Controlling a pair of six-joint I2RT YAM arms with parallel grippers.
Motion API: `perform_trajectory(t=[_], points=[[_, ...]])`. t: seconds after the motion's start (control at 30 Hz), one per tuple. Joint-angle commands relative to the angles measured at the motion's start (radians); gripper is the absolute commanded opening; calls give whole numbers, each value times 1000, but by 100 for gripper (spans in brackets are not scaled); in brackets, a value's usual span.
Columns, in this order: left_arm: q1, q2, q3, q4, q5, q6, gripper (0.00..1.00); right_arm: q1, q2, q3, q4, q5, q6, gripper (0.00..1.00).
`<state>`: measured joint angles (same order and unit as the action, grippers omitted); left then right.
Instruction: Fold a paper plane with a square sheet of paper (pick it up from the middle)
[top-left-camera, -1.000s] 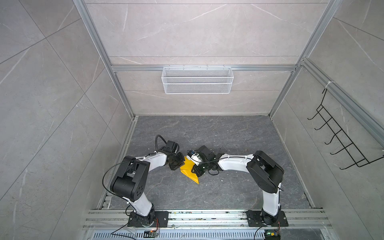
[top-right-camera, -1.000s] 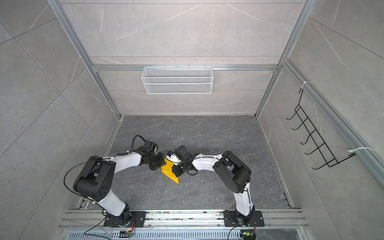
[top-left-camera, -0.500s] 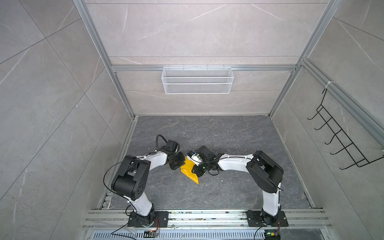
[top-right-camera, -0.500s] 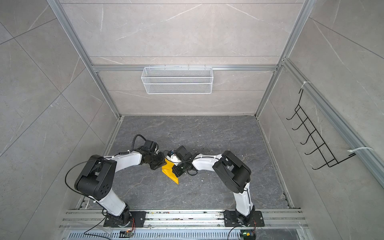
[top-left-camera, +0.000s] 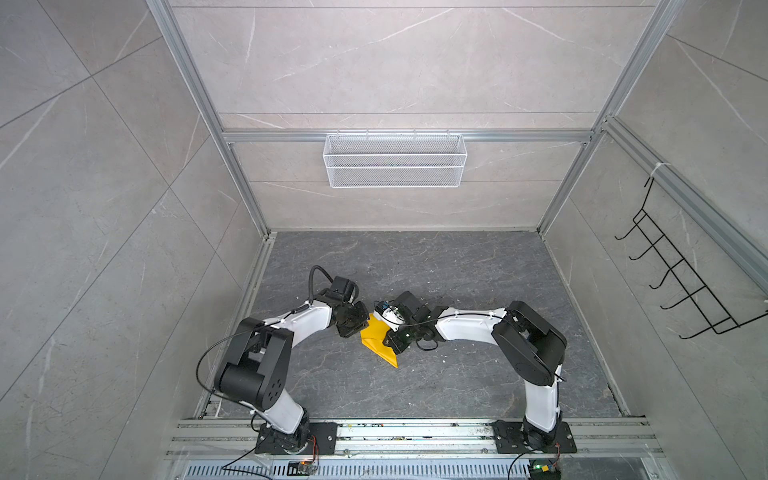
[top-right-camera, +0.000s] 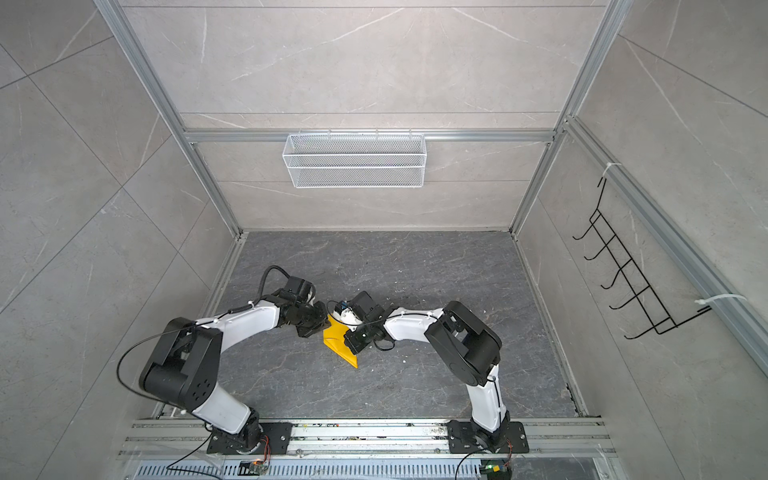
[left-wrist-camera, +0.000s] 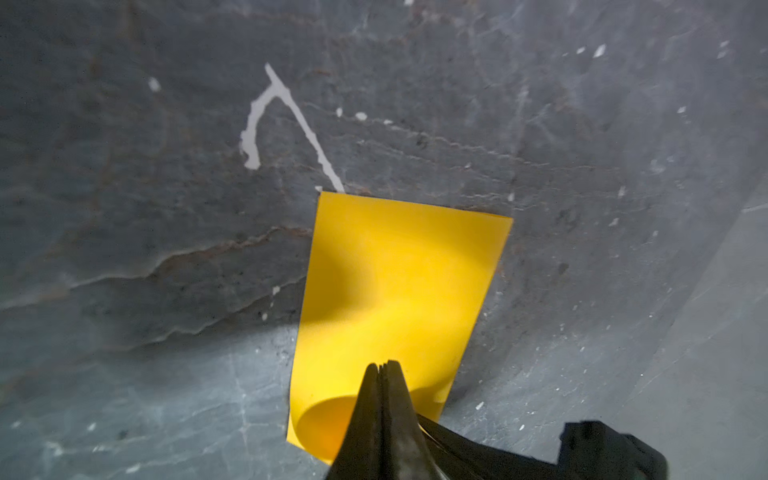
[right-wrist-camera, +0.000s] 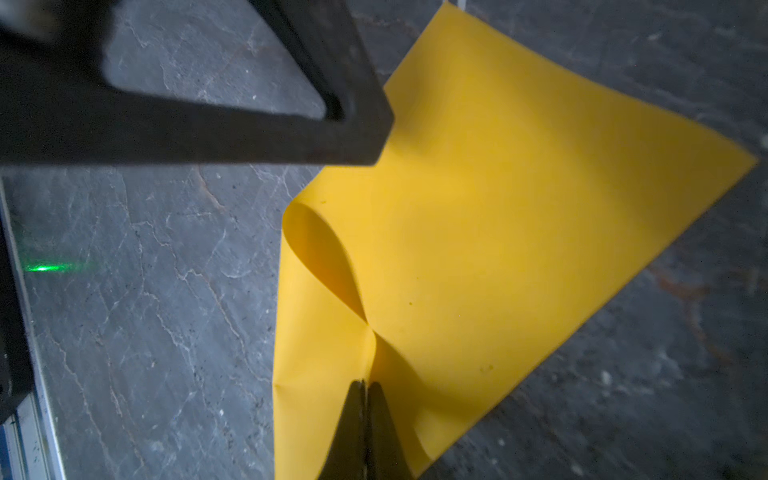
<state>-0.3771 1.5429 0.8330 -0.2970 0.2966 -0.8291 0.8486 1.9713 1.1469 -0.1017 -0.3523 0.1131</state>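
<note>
The right jaws are clamped shut on the square sheet of paper (right-wrist-camera: 498, 216), with puckers running out from the pinch. The left jaws are closed too, tips against the sheet; whether they hold a layer I cannot tell. The sheet sits between both arms, toward 7 o'clock of the bench (top-left-camera: 457, 270) centre, bent over in a soft roll with no sharp crease. I'd judge only the first fold is begun; nose and wings remain.
</note>
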Motion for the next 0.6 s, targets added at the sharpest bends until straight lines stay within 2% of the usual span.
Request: perform_trajectory(t=[0.0, 0.1, 0.27, 0.43, 0.57], points=[[-1, -120, -94, 48, 14, -78, 6, -3, 44, 11, -47, 29, 2, 5], [-21, -194, -209, 182, 68, -157, 7, -3, 49, 15, -50, 26, 6, 5], [-102, -255, -318, 354, 60, -236, 7, -4, 55, 19, -52, 22, 9, 5], [-153, -230, -363, 451, 43, -263, 7, -3, 60, 23, -59, 22, 10, 5], [-165, -190, -363, 462, 39, -259, 6, -2, 61, 26, -64, 22, 8, 5]])
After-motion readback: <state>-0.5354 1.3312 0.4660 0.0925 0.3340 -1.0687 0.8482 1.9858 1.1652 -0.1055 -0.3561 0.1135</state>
